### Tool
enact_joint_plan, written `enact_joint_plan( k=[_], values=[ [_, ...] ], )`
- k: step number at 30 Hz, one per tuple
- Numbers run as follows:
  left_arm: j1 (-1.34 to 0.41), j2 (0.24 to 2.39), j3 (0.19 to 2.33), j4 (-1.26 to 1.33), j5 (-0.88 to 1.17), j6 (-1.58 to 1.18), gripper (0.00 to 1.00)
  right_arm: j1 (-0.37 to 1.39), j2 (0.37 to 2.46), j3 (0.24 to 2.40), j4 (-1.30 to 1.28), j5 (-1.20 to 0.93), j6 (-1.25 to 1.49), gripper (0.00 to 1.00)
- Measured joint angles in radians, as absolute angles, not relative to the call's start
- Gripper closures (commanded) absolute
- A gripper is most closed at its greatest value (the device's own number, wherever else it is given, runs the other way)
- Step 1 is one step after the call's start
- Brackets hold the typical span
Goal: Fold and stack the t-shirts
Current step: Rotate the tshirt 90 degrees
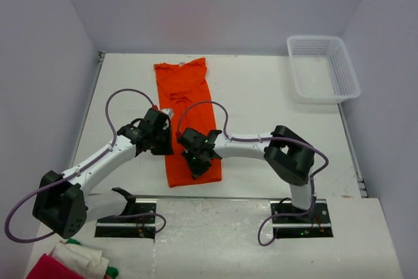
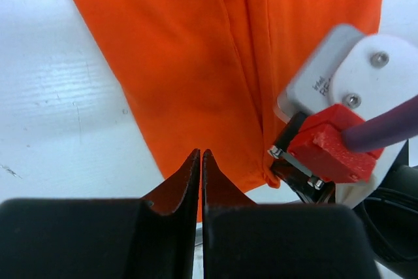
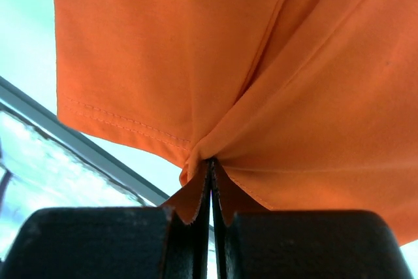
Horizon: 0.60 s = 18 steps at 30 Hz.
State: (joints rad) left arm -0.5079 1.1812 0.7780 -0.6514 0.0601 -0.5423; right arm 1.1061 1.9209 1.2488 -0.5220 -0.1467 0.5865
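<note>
- The t-shirt (image 1: 185,99) lies folded into a long strip on the table (image 1: 261,96), left of centre, with its near end between the two wrists.
- The right gripper (image 3: 210,161) has its jaws pressed together on a bunched bit of the hem, which we see raised off the table.
- The left gripper (image 2: 200,155) is shut above the shirt, with no cloth between its fingers.
- The left arm reaches in from the left, and the right arm's forearm stretches leftward from a bent elbow.
- A white basket (image 1: 295,70) sits at the far right corner.
- A cloth pile (image 1: 75,262) sits at the near left.
</note>
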Motion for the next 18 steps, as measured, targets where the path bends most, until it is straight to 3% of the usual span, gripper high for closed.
enact_joint_plan(
  k=[7, 14, 16, 18],
  values=[
    [-0.514, 1.137, 0.742, -0.677, 0.016, -0.624, 1.0, 1.113, 2.044, 1.419, -0.527, -0.175, 0.582, 1.0],
    [-0.514, 1.103, 0.796, -0.762, -0.106, -0.719, 1.0, 1.116, 2.072, 1.483, -0.552, -0.066, 0.554, 1.0],
    [-0.514, 1.094, 0.82, -0.788, -0.15, -0.738, 1.0, 1.115, 2.064, 1.481, -0.574, -0.03, 0.548, 0.96],
    [-0.514, 1.092, 0.853, -0.803, -0.189, -0.75, 1.0, 1.114, 2.032, 1.475, -0.606, 0.01, 0.54, 0.86]
  ],
)
